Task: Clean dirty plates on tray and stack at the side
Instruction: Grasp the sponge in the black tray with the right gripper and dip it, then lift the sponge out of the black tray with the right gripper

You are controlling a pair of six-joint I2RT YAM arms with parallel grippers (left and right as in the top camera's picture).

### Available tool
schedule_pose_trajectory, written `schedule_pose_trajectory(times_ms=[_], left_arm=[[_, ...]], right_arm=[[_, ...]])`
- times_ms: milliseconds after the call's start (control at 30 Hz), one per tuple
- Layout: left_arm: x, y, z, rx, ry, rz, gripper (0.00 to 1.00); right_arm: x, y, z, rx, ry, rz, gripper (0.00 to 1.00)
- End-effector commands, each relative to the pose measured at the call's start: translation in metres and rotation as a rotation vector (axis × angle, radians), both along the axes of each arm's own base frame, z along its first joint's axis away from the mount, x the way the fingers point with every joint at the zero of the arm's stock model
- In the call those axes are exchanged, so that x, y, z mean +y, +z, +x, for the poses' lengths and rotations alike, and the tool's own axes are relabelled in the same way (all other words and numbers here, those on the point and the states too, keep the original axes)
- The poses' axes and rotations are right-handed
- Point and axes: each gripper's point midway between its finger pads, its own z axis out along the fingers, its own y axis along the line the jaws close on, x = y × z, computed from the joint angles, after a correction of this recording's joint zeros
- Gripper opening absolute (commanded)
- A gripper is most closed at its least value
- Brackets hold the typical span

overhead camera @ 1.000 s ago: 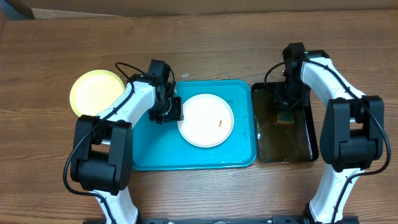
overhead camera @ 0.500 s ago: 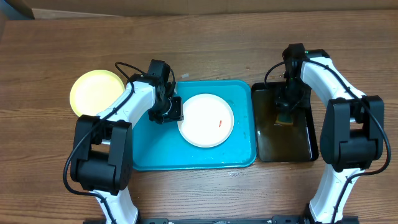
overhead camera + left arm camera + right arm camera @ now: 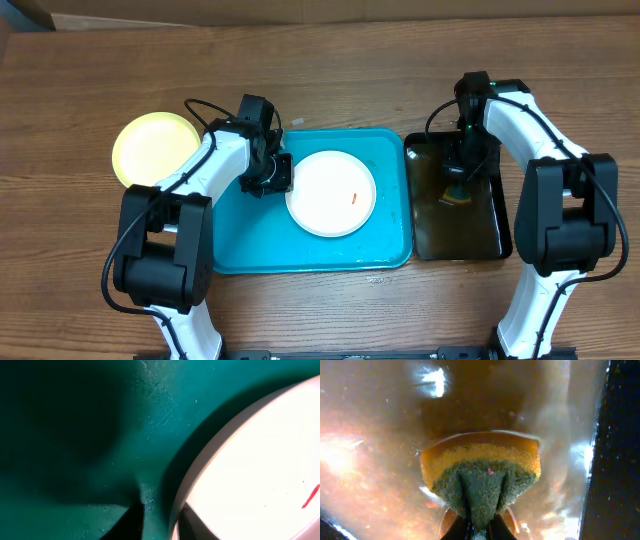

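On the blue tray (image 3: 250, 250), toward its right half, lies a white plate (image 3: 331, 193) with a small red smear (image 3: 355, 197) just right of its centre. At the plate's left rim sits the left gripper (image 3: 160, 512). Its wrist view shows one finger outside on the tray floor and one over the plate's inside, with the rim between them. The jaws are narrow, but I cannot tell whether they actually pinch the rim. Over the black tray (image 3: 465, 240), just right of the blue one, the right gripper (image 3: 479, 529) is closed tight on a sponge (image 3: 480, 467). The sponge's green face is puckered between the fingers, low in the brown water (image 3: 380, 460). The next move likely turns on this: the smear lies left of the sponge, across both tray rims, on the side of the plate nearer the right arm. That arm would need to lift and carry leftward while the left one steadies the far rim. A yellow plate (image 3: 155, 147) rests on the table (image 3: 330, 60) left of the tray, nearest the left arm.
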Motion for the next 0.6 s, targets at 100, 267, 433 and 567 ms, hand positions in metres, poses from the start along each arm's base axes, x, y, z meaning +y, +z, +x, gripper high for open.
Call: schedule_pose_trajectory(times_ms=[100, 267, 433, 567], left_arm=[[0.002, -0.003, 0.000, 0.005, 0.005, 0.005, 0.10], [0.003, -0.003, -0.004, 0.023, 0.007, 0.010, 0.04], [0.004, -0.004, -0.009, 0.080, 0.134, 0.010, 0.04], [0.005, -0.004, -0.008, 0.076, 0.139, 0.012, 0.22]], right_arm=[[0.000, 0.011, 0.009, -0.037, 0.001, 0.003, 0.04], [0.000, 0.017, 0.008, -0.028, 0.005, 0.002, 0.04], [-0.003, 0.045, 0.019, -0.115, 0.017, -0.031, 0.04], [-0.002, 0.079, 0.024, -0.215, 0.028, -0.045, 0.04]])
